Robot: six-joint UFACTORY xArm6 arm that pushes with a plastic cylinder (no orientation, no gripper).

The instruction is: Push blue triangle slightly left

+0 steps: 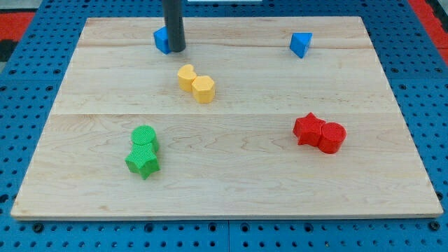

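The blue triangle lies near the view's top right on the wooden board. My tip is far to its left, at the view's top left of centre, touching the right side of a blue block that the rod partly hides. The rod comes down from the view's top edge.
A yellow pair, a rounded block and a hexagon, sits just below my tip. A green cylinder and green star are at lower left. A red star and red cylinder are at lower right.
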